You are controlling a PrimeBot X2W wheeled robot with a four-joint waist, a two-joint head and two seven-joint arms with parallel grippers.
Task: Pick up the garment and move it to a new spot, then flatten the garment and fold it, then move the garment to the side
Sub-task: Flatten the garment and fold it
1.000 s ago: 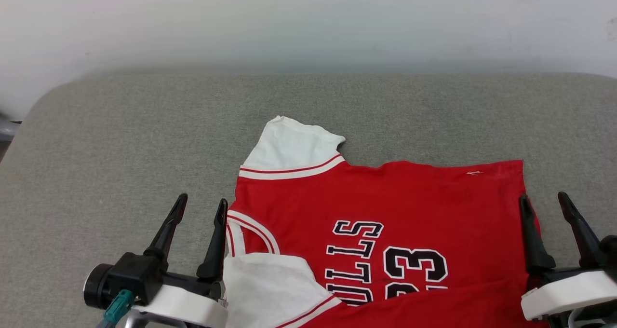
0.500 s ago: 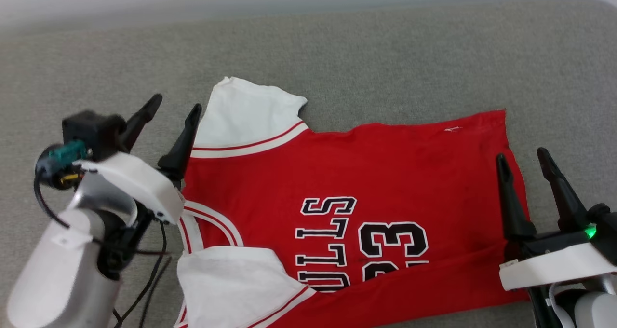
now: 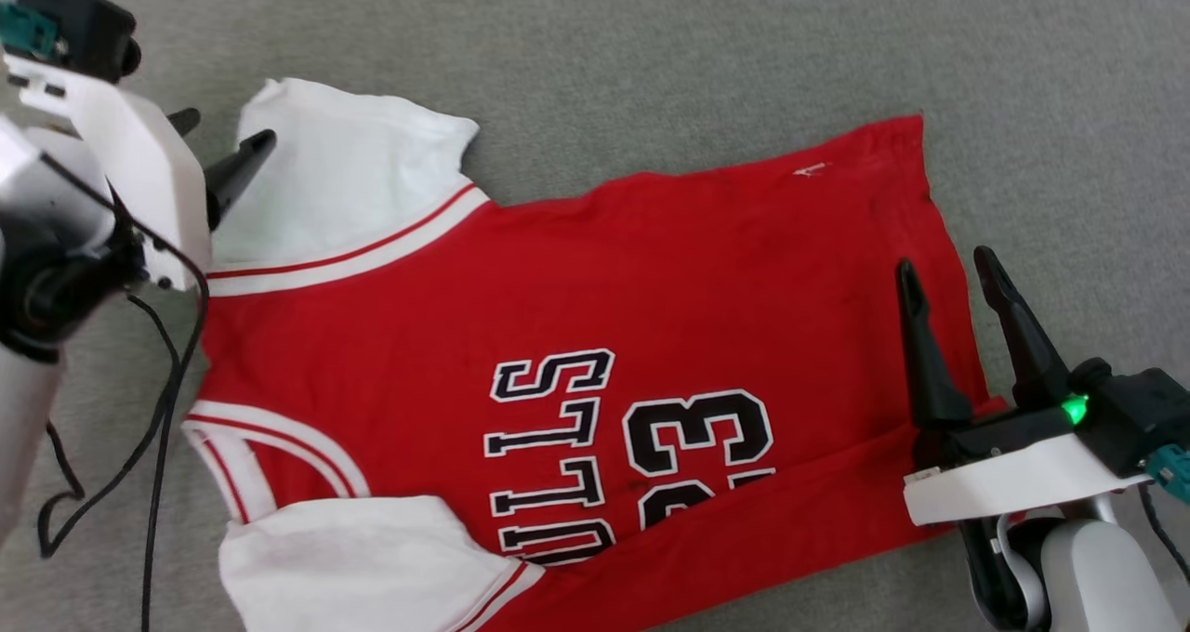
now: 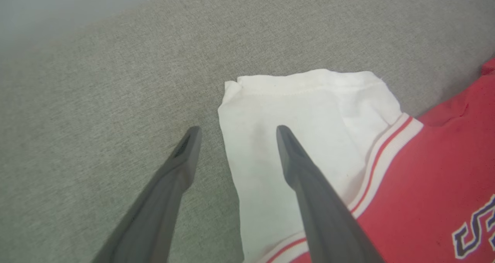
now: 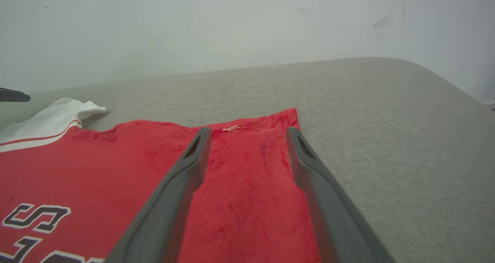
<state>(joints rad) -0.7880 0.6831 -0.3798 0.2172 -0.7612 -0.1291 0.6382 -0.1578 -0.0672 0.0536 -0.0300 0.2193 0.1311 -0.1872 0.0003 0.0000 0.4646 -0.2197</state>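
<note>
Now, step: flatten Bulls jersey (image 3: pixel 595 269).
Left gripper (image 4: pixel 238 129): jaws apart; best pinch sleeve (image 4: pixel 301 108) edge, pull outward.
Right gripper (image 3: pixel 945 260): jaws apart; hold hem (image 3: pixel 925 195).

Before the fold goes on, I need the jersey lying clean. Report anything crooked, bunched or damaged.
The garment is not flat. Its near edge is turned over, hiding part of the lettering, and the near sleeve lies folded onto the front. A small white fleck marks the far hem corner; I cannot tell what.
</note>
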